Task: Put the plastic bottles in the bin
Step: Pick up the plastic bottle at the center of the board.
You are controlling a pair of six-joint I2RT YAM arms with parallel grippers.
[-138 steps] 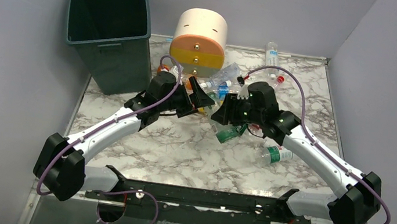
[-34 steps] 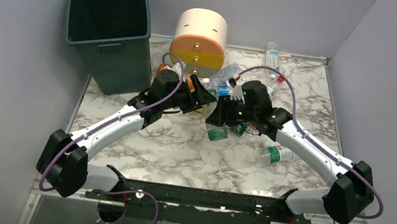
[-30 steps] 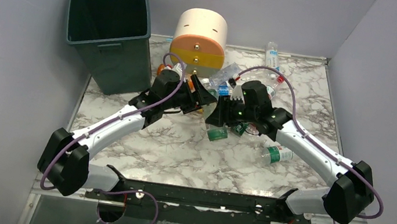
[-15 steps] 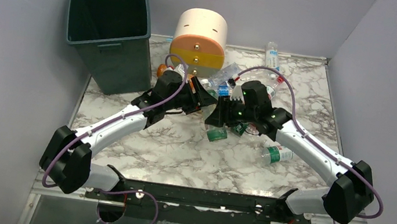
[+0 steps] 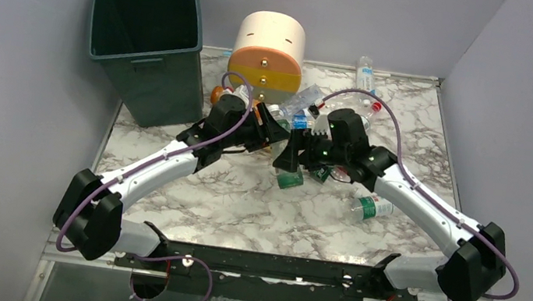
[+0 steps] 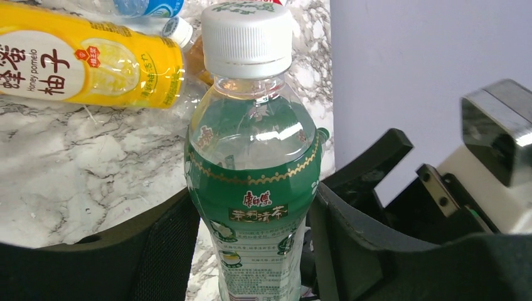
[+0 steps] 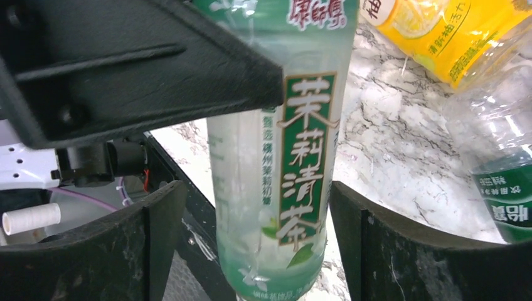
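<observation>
The clear green-labelled bottle (image 6: 251, 207) carries Chinese characters in white and gold below a ribbed white cap (image 6: 248, 37). The yellow bottle (image 6: 88, 63) lying behind it reads "Honey pomelo". The left jaws are clamped on the green label's sides, and the right jaws stand apart around the bottle's lower part. This is over the marbled surface (image 6: 75, 169), well right of the dark, tapering bin (image 5: 164, 97).

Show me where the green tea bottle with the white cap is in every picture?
Left wrist: green tea bottle, centre, between the jaws.
Right wrist: centre, between the jaws.
Top external: near the centre, mostly hidden.
Landmark: yellow bottle, lying down in both wrist views.
</observation>
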